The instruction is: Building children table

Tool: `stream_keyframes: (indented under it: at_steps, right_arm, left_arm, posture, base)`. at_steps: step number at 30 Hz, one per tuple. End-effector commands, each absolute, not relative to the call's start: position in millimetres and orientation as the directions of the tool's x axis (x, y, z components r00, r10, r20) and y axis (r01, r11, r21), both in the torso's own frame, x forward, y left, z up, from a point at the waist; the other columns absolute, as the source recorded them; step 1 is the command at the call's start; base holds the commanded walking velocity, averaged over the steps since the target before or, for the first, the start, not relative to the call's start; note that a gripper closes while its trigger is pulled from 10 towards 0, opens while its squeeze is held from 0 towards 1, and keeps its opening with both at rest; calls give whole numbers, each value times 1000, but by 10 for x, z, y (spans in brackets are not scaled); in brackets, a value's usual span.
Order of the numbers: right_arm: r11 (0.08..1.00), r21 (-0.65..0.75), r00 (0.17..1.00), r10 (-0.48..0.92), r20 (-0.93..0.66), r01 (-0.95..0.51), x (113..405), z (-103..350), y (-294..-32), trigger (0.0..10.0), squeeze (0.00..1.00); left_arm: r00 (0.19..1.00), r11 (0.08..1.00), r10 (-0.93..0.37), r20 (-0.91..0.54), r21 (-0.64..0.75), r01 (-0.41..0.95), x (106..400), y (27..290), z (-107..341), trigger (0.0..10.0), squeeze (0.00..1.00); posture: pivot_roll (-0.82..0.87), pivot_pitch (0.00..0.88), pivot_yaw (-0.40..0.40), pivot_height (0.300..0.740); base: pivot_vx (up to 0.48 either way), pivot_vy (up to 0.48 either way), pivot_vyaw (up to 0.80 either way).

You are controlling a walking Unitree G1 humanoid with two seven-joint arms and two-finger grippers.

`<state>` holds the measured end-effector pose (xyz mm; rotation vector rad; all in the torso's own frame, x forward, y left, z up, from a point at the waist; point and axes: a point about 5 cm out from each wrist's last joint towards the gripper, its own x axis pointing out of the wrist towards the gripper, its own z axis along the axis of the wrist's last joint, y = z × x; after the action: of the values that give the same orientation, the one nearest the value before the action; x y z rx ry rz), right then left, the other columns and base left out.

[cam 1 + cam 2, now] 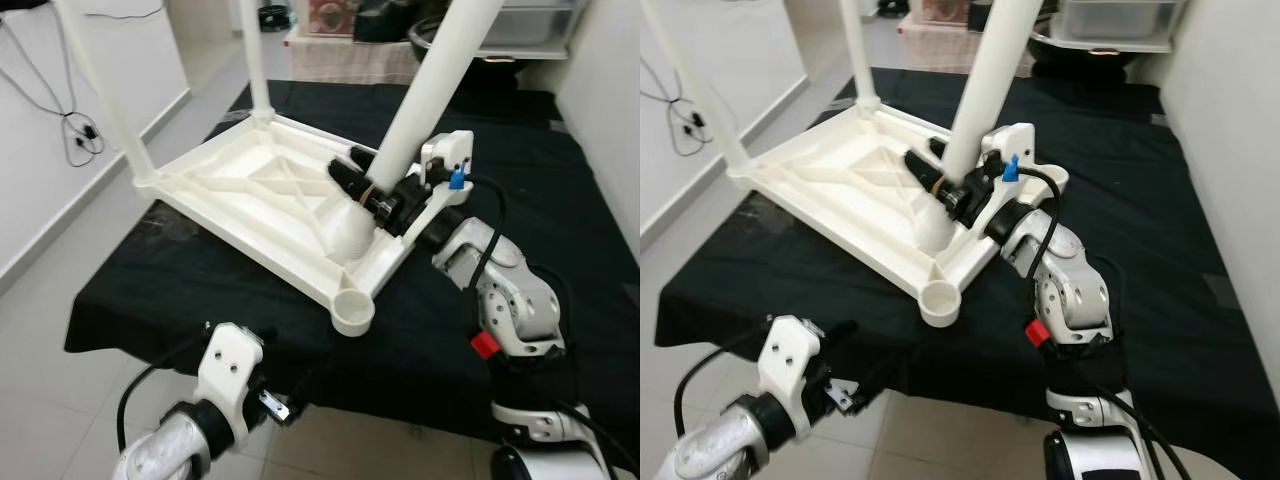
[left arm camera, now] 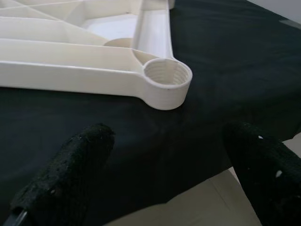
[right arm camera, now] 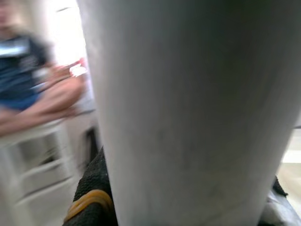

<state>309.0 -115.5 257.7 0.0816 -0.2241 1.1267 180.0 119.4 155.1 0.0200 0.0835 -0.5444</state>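
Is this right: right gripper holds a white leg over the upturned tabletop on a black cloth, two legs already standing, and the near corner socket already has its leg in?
Not quite. The near corner socket is empty; the left wrist view shows its bare threads. The rest holds: the right gripper clamps the white leg over the upturned tabletop on the black cloth, with two legs standing.

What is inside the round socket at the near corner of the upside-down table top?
The socket holds no leg: screw threads line its inner wall. Its bottom cannot be seen past the rim. The right gripper holds a white leg above the table top, not in this socket.
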Motion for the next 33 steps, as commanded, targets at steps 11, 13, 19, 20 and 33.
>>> stream_keyframes:
  at_steps: [11, 13, 19, 20, 33]
  right_arm:
    - [182, -70, 169, 973, 156, -981, 3115, 2525, -920, 10000, 0]
    - [163, -72, 149, 974, 169, -984, 3129, 2551, -910, 10000, 0]
    - [22, -141, -2, 986, 166, -990, 3137, 2659, -977, 10000, 0]
    - [22, -141, -2, 986, 166, -990, 3137, 2659, -977, 10000, 0]
    - [2, -281, -7, 1000, 28, -960, 3112, 2740, -1278, 10000, 0]
  left_arm:
    - [943, 895, -333, -14, 311, 321, 1711, 1479, 1789, 10000, 0]
    - [942, 886, -335, -11, 338, 319, 1699, 1486, 1802, 10000, 0]
    - [923, 865, -385, -19, 341, 368, 1577, 1443, 1790, 10000, 0]
    - [923, 865, -385, -19, 341, 368, 1577, 1443, 1790, 10000, 0]
    - [892, 843, -450, -34, 315, 437, 1469, 1438, 1772, 10000, 0]
  posture:
    - [70, 304, -24, 740]
    - [73, 307, -24, 740]
    - [111, 333, -10, 740]
    - [111, 333, -10, 740]
    - [124, 322, 33, 740]
  base:
    - [0, 0, 0]
    - [0, 0, 0]
    - [0, 0, 0]
    - [0, 0, 0]
    - [0, 0, 0]
